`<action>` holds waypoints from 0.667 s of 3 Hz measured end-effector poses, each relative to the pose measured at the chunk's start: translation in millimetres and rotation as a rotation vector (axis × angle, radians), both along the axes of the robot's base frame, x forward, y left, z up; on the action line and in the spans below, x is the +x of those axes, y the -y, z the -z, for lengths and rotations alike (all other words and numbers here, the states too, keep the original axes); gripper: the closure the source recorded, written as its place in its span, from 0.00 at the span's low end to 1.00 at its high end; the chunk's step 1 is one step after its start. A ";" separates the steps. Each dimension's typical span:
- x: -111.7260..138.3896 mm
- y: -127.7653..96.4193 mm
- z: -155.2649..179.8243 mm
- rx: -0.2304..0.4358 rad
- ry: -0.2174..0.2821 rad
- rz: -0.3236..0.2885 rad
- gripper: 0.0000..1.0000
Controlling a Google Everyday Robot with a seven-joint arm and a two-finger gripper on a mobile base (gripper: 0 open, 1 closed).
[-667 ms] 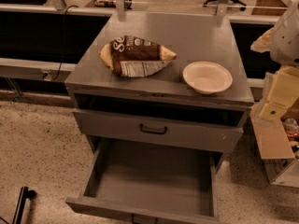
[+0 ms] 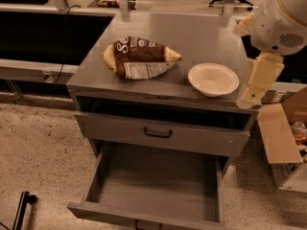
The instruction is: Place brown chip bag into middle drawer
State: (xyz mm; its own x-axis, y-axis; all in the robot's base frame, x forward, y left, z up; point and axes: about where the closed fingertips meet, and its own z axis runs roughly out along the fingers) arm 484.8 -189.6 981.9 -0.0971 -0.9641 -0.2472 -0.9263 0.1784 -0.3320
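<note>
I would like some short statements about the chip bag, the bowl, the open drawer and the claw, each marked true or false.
1. The crinkled dark brown chip bag lies on the grey metal cabinet top. True.
2. The round white bowl stands left of the bag. False: it stands to the right of it.
3. The wide grey bottom drawer is pulled open and nothing lies in it. True.
4. The claw grips the bag. False: it hangs at the cabinet's right edge, beside the bowl and apart from the bag.

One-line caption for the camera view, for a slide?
Empty middle drawer open; chip bag and bowl on cabinet top; gripper hangs beside its right edge.
</note>
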 end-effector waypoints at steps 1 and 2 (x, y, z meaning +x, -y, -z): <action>55.8 -54.5 6.9 0.047 0.072 -0.125 0.00; 100.1 -112.3 11.7 0.078 0.114 -0.224 0.00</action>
State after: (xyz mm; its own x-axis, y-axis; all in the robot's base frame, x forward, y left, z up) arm 584.9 -77.4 970.1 0.1492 -0.9359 -0.3190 -0.9030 0.0025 -0.4297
